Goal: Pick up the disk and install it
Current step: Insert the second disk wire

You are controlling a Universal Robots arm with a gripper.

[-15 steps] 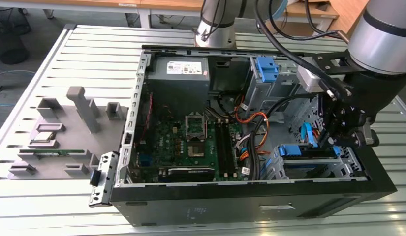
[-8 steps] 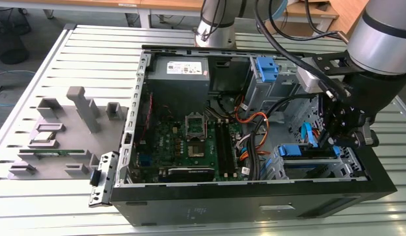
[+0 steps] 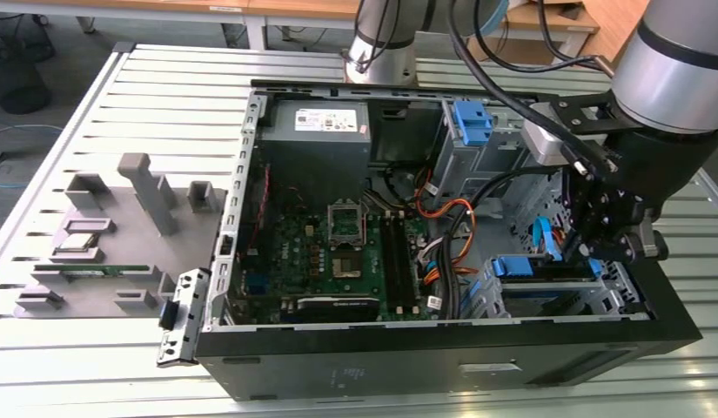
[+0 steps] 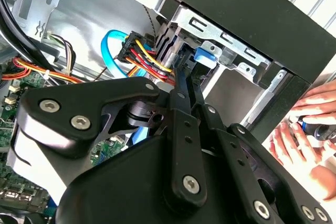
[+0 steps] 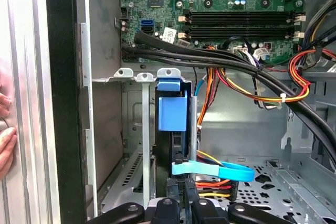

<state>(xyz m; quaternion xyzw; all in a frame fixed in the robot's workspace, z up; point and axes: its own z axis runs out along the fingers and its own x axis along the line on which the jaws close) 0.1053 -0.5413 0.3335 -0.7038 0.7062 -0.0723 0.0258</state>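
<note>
— Where's the disk (image 5: pixel 172 113)?

— Standing on edge in the cage (image 5: pixel 131 77), at the case's (image 3: pixel 452 357) 4 o'clock corner in the exterior view.

— And the gripper (image 3: pixel 608 228)?

— Right above it. Its fingers are clamped.

— Anything else?

— A hand (image 4: pixel 307 129) rests outside the case.

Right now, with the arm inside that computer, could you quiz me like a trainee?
1. True or false: the computer case has its side off, with the motherboard showing.
2. Where is the gripper? A) over the grey tray B) down by the drive cage, at the exterior view's right C) above the power supply
3. In the first wrist view, what colour is the flat cable near the disk?
Key: 1 true; 2 B; 3 blue.
</note>
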